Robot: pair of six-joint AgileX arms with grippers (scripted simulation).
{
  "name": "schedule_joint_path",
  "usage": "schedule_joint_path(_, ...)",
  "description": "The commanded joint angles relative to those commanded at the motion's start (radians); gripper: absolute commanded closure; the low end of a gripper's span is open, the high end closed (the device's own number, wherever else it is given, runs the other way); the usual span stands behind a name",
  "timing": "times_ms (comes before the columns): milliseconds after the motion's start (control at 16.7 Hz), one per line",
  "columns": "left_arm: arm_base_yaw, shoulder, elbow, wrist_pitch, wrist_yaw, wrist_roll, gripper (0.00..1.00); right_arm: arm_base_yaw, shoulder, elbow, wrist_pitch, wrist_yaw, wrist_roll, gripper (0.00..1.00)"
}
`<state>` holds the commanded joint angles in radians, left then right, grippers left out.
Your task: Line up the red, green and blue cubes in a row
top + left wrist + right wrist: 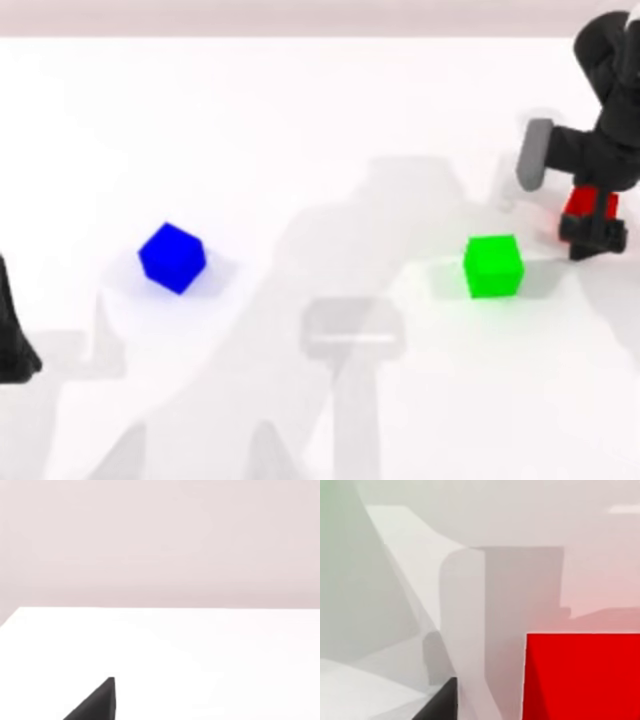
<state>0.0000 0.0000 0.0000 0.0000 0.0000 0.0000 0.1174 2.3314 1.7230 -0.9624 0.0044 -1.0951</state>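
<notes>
Right end effector (592,228) is at the unmarked red cube (590,204) beside the green cube (493,266), well apart from the blue cube (172,258).

A plain white table (300,130) fills the top view, its surface crossed by soft grey shadows that gather toward its near edge. Beyond the table's far edge runs a pale pinkish-grey backdrop (300,15), which also rises behind the table in the left wrist view
</notes>
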Motion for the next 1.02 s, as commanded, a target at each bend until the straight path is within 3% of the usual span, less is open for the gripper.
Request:
schedule_joint_path(300,0.000,0.000,0.000,0.000,0.000,0.000,0.00,0.000,0.000,0.000,0.000,0.000,0.000,0.98)
schedule_joint_path(1020,0.000,0.000,0.000,0.000,0.000,0.000,0.00,0.001,-0.043,0.035,-0.070,-0.006,0.014,1.00)
